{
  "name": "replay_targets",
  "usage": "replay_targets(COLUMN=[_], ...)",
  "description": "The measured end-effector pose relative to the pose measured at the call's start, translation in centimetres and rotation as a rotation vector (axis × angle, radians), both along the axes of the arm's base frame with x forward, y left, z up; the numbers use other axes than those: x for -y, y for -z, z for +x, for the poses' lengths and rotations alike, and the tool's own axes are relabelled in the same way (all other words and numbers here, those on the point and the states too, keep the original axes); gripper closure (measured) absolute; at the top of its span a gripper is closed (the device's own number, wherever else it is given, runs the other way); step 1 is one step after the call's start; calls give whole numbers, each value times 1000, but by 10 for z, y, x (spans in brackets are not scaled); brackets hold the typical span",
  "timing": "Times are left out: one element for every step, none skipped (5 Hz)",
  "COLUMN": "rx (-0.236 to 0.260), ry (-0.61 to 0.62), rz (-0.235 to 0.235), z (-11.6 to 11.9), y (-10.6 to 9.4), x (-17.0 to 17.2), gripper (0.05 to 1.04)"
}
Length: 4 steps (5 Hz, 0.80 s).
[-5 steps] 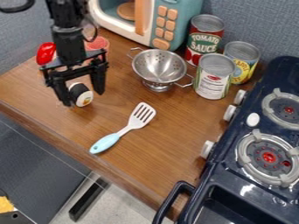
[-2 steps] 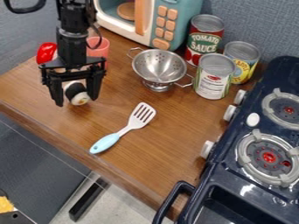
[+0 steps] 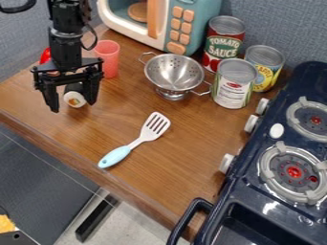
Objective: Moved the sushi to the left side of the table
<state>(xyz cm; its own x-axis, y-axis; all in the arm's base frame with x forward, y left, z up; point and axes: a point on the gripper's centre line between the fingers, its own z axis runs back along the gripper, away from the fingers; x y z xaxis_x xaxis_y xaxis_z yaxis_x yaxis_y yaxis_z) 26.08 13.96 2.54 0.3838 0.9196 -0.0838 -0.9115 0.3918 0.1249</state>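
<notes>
Spread wide, the black pincer (image 3: 72,105) hangs over the far left part of the wooden table (image 3: 179,158), its two fingers pointing down. It is released rather than clenched: wood shows between the left finger and the sushi (image 3: 74,99), so the piece is not squeezed from both sides. The right finger is right up by the sushi; whether they touch cannot be told.

The sushi lies on its side between the fingers, nearer the right one, on the left side of the table. Its round white end, with an orange and green middle, faces the near side. The dark-wrapped body runs back from that end, so the long axis goes roughly from near to far. The far end is partly hidden by the pincer.

Beyond the pincer and to its right, a pink cup (image 3: 108,60) stands upright, and something red (image 3: 45,56) shows partly behind the pincer, to the left. A spatula (image 3: 121,152) lies nearer and to the right of the sushi, its pale blue handle toward the near left and its slotted white head toward the far right. Farther back sit a metal colander (image 3: 172,72) and, at its right, three upright cans (image 3: 234,86). The teal and white toy microwave (image 3: 198,9) stands at the far side, and the dark blue stove (image 3: 256,191) fills the right.
</notes>
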Motion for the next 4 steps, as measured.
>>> replay_targets(rx=[-23,-41,-72,-87], ry=[30,63,174,415], rz=[-9,15,48,43], z=[-1,-2,-3,-9], y=[5,2,-2,1], x=[-1,-6,-14,-16], gripper=[83,83,83,83])
